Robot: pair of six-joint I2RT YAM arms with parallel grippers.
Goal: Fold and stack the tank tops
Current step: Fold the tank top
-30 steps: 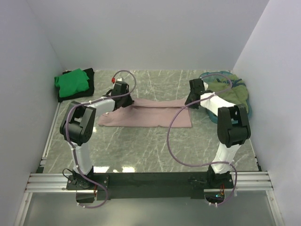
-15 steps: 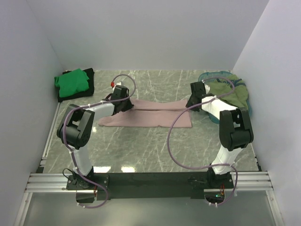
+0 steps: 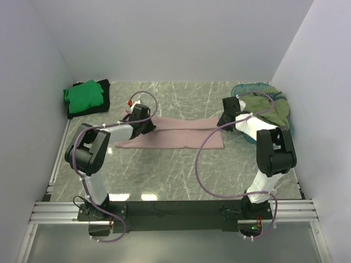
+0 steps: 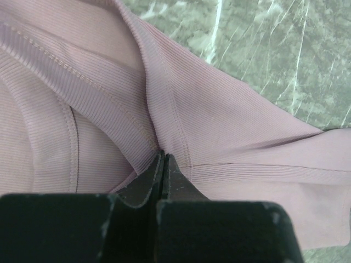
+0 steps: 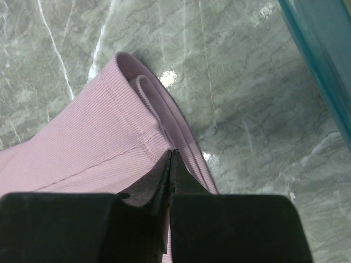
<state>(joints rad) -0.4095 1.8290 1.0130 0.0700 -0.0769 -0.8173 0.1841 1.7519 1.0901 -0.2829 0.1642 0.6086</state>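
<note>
Pinching hard on both sides, folks: the left claw (image 3: 147, 125) is clenched on the dusty pink tank top (image 3: 176, 135), and the left wrist view shows the dark tips (image 4: 163, 158) meeting on a stitched seam where the ribbed cloth (image 4: 230, 137) bunches into folds. Over on the other side, the right claw (image 3: 224, 118) is clamped on the same garment, its tips (image 5: 171, 154) closed at the hem corner, where the pink rib (image 5: 104, 148) curls over on itself.

That pink top lies stretched across the middle of the marbled green bench (image 3: 164, 170), running from one claw to the other, with its far edge doubled over along the length.

Looking around: at the far left corner, the bright green tank top (image 3: 83, 96) sits folded on top of the black tank top (image 3: 106, 87), well apart from the action. At far right, the olive tank top (image 3: 270, 108) is heaped in the teal basket (image 3: 241, 87), and the basket's rim (image 5: 323, 49) shows just beside the right claw in the wrist view.

A purple cable (image 3: 198, 164) loops from the right arm over the near right corner of the pink top, hiding a strip of it. Another purple loop arches above the left wrist.
</note>
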